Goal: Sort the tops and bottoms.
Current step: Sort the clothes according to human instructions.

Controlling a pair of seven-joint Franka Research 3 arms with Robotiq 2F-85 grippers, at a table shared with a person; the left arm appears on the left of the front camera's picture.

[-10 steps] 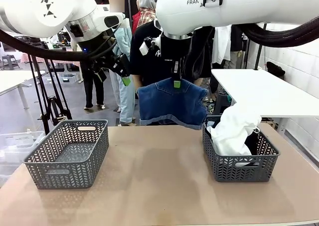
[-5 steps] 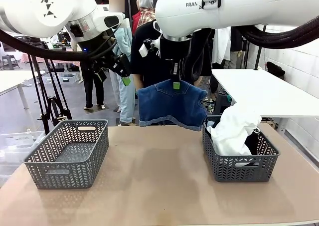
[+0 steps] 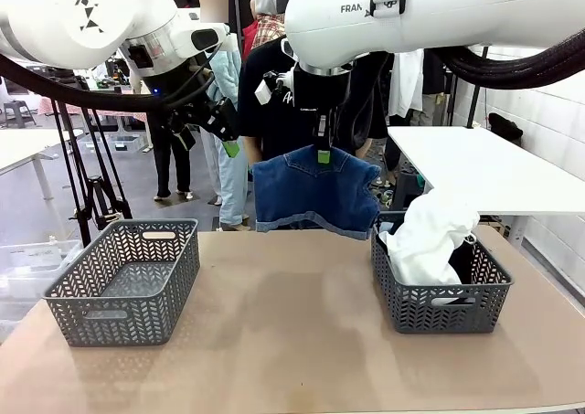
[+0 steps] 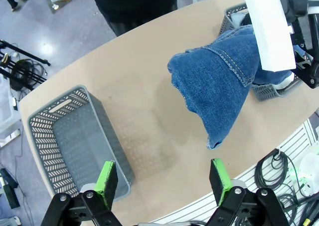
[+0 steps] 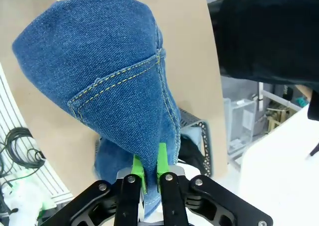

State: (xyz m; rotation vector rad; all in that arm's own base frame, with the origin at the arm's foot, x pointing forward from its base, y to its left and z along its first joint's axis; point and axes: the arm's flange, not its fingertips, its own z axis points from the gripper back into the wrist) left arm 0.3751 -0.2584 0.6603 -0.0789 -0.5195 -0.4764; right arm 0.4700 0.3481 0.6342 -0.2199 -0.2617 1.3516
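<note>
Blue denim shorts (image 3: pixel 315 192), the bottoms, hang in the air over the far middle of the table, pinched at the waist by my right gripper (image 3: pixel 323 153), which is shut on them. In the right wrist view the green fingers (image 5: pixel 148 167) clamp the denim (image 5: pixel 109 86). A white top (image 3: pixel 430 231) spills out of the right grey basket (image 3: pixel 439 300), with a bit of black top beside it. My left gripper (image 3: pixel 228 144) hovers high at the left, open; its green pads (image 4: pixel 106 178) stand wide apart above the left basket (image 4: pixel 75 136) and the hanging shorts (image 4: pixel 219 86).
An empty grey basket (image 3: pixel 123 281) sits at the table's left. A person in a black T-shirt (image 3: pixel 274 94) stands at the far side behind the shorts. A white table (image 3: pixel 484 167) lies at the right rear. The brown tabletop (image 3: pixel 292 332) lies bare between the baskets.
The shorts and my right gripper have not moved. The left arm has not moved.
</note>
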